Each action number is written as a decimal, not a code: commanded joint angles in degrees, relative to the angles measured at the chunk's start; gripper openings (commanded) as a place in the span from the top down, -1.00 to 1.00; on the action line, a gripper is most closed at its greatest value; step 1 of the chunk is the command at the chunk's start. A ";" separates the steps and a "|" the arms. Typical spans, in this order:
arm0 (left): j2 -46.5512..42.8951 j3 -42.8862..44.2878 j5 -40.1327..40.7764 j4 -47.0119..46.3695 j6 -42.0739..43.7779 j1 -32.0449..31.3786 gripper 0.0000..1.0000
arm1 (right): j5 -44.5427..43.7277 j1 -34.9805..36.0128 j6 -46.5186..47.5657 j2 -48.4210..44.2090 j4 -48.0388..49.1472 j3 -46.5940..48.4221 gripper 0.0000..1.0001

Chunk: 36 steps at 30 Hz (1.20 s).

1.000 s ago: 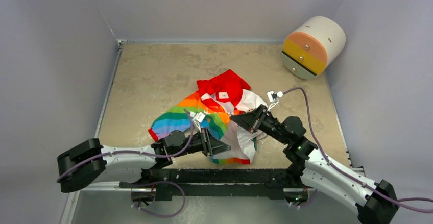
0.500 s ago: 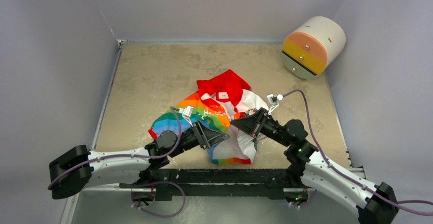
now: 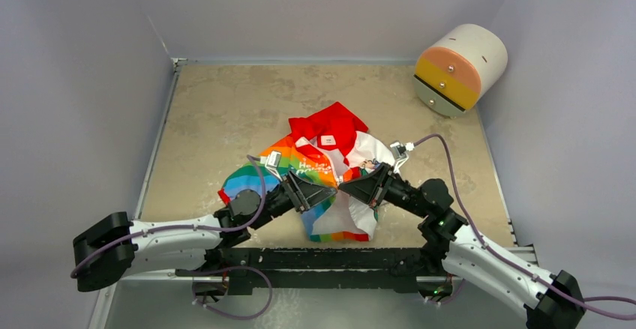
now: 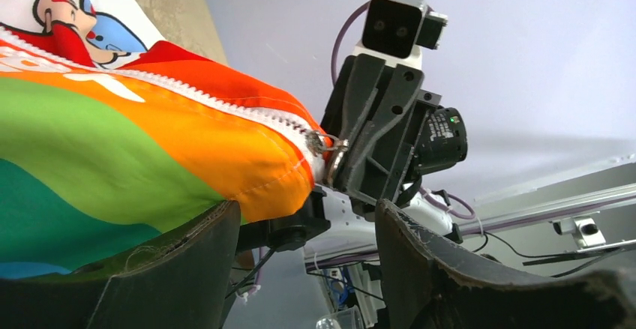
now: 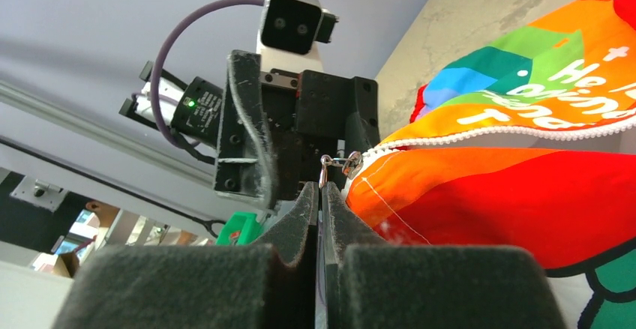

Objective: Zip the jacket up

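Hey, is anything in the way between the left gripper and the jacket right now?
Nothing visible is. The left gripper is open, and the orange corner of the jacket lies just off its fingertips with only air between. The right gripper, shut on the zipper pull, sits just past that corner, not in the gap.

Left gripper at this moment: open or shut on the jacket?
Open. The left wrist view shows the left gripper with fingers set wide apart; the jacket rests against one finger, not pinched.

A jacket [image 3: 311, 165] with red hood, rainbow stripes and white cartoon-print body; at 1 o'clock, a white cylinder [image 3: 459, 69] banded peach and yellow.
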State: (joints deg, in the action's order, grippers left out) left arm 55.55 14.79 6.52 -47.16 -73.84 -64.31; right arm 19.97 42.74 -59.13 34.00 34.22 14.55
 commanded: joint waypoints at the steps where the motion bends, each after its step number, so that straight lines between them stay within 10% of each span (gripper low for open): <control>1: 2.37 2.62 0.19 -4.60 -1.38 -0.20 -0.28 | 2.87 0.28 -1.15 -0.91 7.09 -0.40 1.00; 36: 4.87 -0.70 -0.46 -12.00 -1.30 -0.20 0.88 | 4.15 1.45 -7.39 -0.39 17.67 -5.91 1.00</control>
State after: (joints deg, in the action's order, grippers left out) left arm 61.14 14.59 4.51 -57.14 -75.77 -64.64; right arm 22.02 43.05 -65.60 34.81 46.94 8.60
